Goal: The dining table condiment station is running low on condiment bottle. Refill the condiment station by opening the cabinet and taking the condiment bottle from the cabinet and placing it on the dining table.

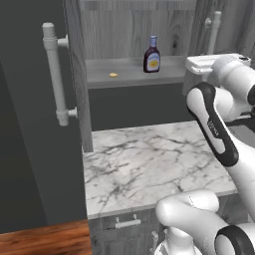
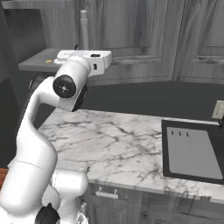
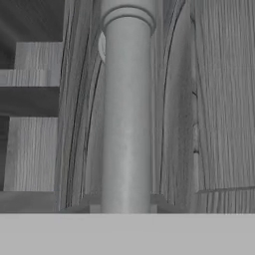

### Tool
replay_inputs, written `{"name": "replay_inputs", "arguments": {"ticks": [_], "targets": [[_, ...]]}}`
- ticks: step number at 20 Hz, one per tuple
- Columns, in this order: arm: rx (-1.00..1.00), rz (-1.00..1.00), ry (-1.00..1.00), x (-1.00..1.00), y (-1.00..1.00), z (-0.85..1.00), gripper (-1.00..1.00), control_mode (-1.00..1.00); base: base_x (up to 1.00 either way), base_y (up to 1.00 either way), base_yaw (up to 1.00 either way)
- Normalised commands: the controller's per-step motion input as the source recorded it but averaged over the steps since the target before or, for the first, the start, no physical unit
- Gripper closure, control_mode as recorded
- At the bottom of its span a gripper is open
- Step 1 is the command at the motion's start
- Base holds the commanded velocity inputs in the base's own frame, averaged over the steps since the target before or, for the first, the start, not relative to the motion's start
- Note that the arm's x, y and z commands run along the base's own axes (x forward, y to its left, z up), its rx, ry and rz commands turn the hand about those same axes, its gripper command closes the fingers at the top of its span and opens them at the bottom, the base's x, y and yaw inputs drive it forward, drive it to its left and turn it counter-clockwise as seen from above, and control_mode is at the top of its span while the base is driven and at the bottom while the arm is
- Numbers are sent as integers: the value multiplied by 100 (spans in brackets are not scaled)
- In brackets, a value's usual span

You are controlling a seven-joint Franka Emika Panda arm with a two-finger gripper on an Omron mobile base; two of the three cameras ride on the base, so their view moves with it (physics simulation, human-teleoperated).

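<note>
Grey cabinet (image 1: 74, 74) fills the upper frame; the gripper (image 3: 127, 209) is clamped on its right door handle (image 3: 127, 114). Cabinet-opening step: next, pull that door wide to reach the bottle (image 1: 152, 55).

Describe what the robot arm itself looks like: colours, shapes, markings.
The arm is built of glossy white, rounded tubular links. Dark, near-black bands and round caps mark the joints; one black disc with a small pale centre shows on the wrist in the right base view. A dark strip with faint pale lettering runs along one link. The hand's housing is a white boxy block.
</note>
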Motion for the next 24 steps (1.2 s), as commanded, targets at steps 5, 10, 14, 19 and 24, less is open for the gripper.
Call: {"name": "replay_inputs", "arguments": {"ticks": [5, 10, 14, 19, 24], "targets": [[0, 0, -1, -100, -62, 0, 100, -100, 0, 0, 0], [0, 0, -1, -100, -57, -1, 100, -100, 0, 0, 0], [0, 0, 0, -100, -28, -5, -100, -100, 0, 0, 0], [-8, 0, -5, -95, 26, 6, -100, -100, 0, 0, 0], [-14, -8, -16, -90, 41, 37, -100, -100, 0, 0, 0]]}}
